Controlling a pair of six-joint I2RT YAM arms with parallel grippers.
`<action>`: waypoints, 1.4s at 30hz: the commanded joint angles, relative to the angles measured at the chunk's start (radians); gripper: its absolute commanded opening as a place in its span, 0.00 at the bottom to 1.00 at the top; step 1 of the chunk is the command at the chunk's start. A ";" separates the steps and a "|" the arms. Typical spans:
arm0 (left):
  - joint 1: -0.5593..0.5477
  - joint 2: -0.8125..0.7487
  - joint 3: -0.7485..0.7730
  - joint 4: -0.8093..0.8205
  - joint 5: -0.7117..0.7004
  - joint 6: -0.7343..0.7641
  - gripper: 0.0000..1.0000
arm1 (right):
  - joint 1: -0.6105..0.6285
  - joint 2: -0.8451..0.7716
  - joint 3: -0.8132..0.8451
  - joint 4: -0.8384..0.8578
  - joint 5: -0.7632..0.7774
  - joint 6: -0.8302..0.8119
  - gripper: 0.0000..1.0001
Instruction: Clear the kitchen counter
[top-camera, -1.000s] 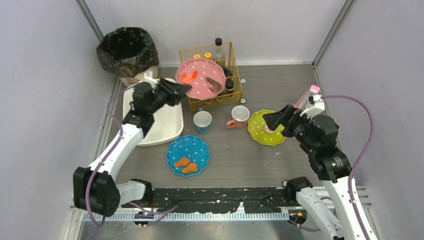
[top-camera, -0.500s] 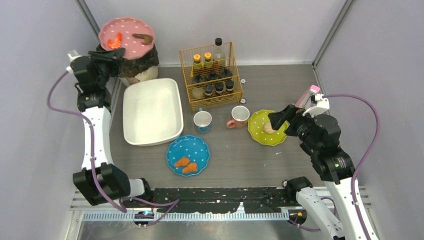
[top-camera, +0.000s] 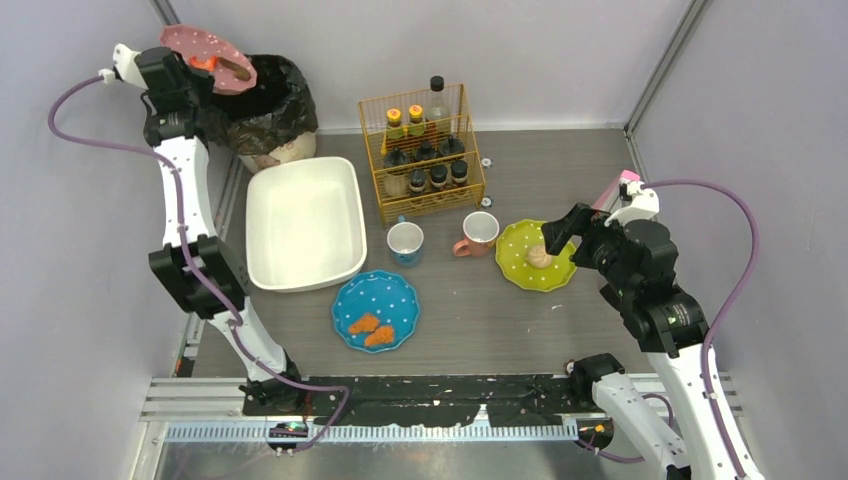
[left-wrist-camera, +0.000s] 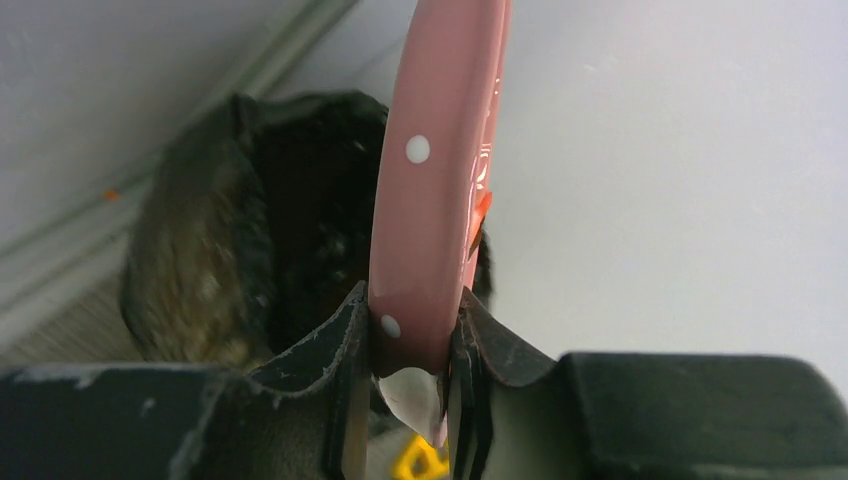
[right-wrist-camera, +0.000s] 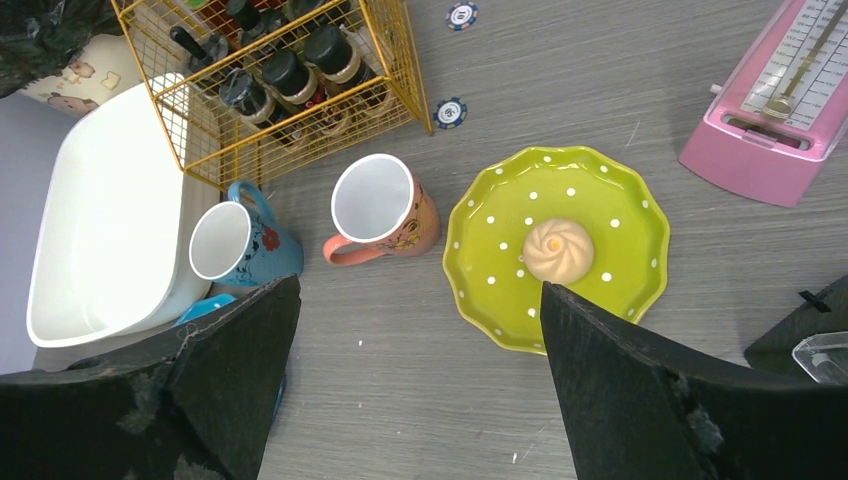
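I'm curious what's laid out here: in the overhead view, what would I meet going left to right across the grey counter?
White rectangular tub → blue ceramic mug → salmon-pink ceramic mug → lime-green dotted plate → pink plastic box.

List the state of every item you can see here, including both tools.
Pink polka-dot plate: gripped at its rim, tilted over the black-bagged bin, food on it.
Left tool: shut on the pink polka-dot plate.
Lime-green dotted plate: flat on the grey counter, one bun on it.
Right tool: open, empty, over the lime-green plate.
Blue dotted plate: flat, two fried pieces on it.
Blue mug: upright, empty.
Orange mug: upright, empty.
White rectangular tub: empty.
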 joint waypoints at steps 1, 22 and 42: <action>-0.001 0.076 0.213 0.150 -0.140 0.229 0.00 | 0.000 0.015 0.046 -0.003 0.036 -0.020 0.95; -0.144 0.141 0.281 0.351 -0.242 1.085 0.00 | 0.000 0.045 0.027 -0.019 0.040 -0.034 0.95; -0.151 -0.129 0.154 0.346 -0.409 0.737 0.00 | 0.000 0.004 0.004 -0.002 0.016 -0.044 0.95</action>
